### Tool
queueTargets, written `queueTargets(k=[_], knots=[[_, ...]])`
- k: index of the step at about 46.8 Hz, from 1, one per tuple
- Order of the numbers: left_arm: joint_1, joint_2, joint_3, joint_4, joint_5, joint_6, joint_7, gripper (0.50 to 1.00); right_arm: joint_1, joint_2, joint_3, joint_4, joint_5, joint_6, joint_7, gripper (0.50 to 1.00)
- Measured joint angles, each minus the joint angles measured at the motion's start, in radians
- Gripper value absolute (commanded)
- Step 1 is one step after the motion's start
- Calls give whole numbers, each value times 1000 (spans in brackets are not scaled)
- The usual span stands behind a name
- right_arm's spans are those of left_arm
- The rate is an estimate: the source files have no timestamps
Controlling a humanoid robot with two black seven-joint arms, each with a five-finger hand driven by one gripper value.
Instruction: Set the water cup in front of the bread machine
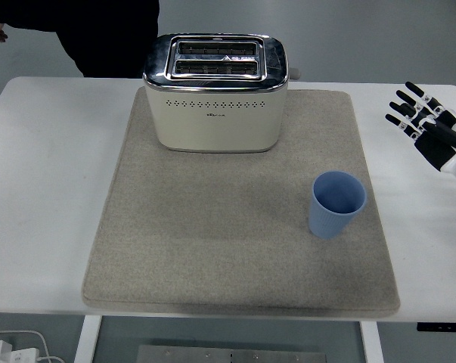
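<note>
the blue water cup (pixel 337 204) stands upright and empty on the right part of the grey mat (pixel 212 249), well apart from the cream bread machine (pixel 216 92), which sits at the mat's far edge, left of the cup's line. the stretch of mat in front of the bread machine is bare, so the target spot looks free.

the right robot hand (pixel 428 128) hovers over the white worktop (pixel 46 189) at the right edge, beyond the mat, with its fingers spread and holding nothing. it is well apart from the cup. the left robot hand is not in view. a person in dark clothing (pixel 99 30) stands behind the far left side of the worktop.

the step in hand seems to be the reach toward the cup, not yet a grasp. to do it well, the hand should come in from the right at mid-height of the cup, fingers kept wide until they surround the wall, then close evenly. the cup looks light and tapers toward its base, so a push from one fingertip could tip or slide it. a grip around the middle of the body, not the rim, should hold it upright. once lifted clear of the mat, it should travel left and away toward the bare patch before the bread machine, and be set down flat without nudging the machine.
</note>
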Motion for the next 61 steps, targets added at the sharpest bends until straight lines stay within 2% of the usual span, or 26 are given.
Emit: queueTargets(k=[26,39,61], knots=[[-8,0,-1,1,1,0,1,1000,-131,-116,-6,133,-414,-2,250,928],[-8,0,-1,1,0,0,0,1000,-204,-127,-5,174,-522,-14,255,928],[-8,0,-1,1,0,0,1,1000,-249,-146,-5,258,-585,-61,255,928]])
